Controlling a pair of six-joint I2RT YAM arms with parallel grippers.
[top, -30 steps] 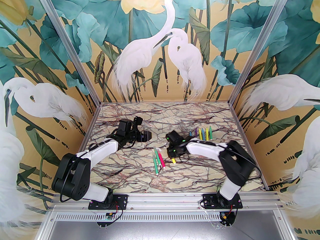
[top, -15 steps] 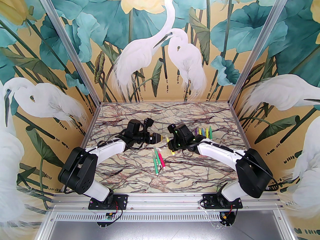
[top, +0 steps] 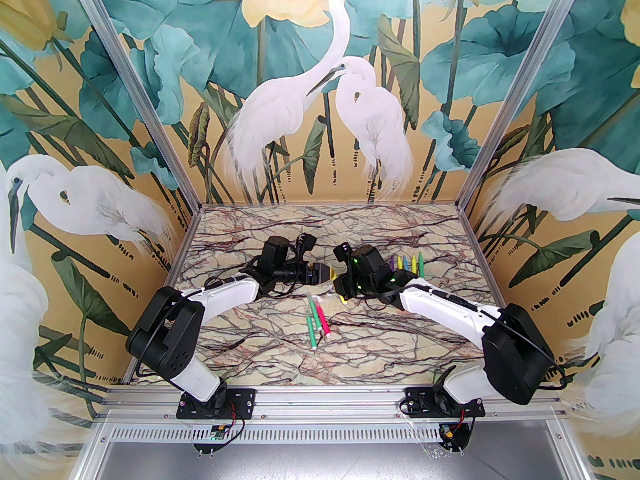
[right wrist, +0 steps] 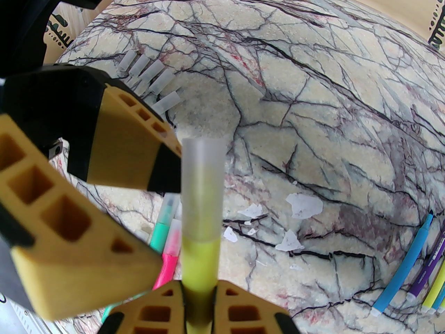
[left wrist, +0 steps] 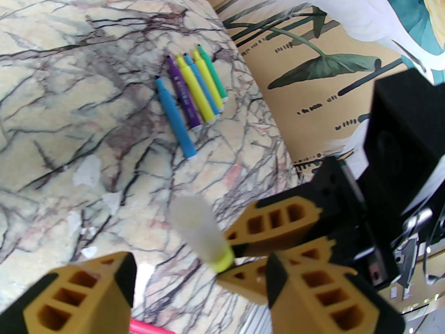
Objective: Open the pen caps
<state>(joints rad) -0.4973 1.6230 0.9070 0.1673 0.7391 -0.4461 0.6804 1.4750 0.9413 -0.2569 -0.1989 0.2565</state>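
My right gripper (right wrist: 199, 304) is shut on the body of a yellow pen (right wrist: 201, 256), which it holds above the table. The pen's clear cap (right wrist: 202, 183) is on and points toward the left gripper (left wrist: 200, 280). That gripper is open, its tan fingers (left wrist: 83, 291) on either side of the cap (left wrist: 194, 221) with gaps showing. From above, the left gripper (top: 322, 271) and the right gripper (top: 341, 288) meet at mid-table. Several loose pen caps (right wrist: 149, 77) lie in a row on the marble.
Several uncapped pens (top: 407, 264) lie side by side at the back right, also seen in the left wrist view (left wrist: 194, 85). Green and pink capped pens (top: 316, 320) lie just in front of the grippers. Painted walls enclose the marble table (top: 400, 348).
The right gripper lifted the yellow pen and swung it toward the left arm. The left arm reached right until its jaws straddle the cap, and they have narrowed.
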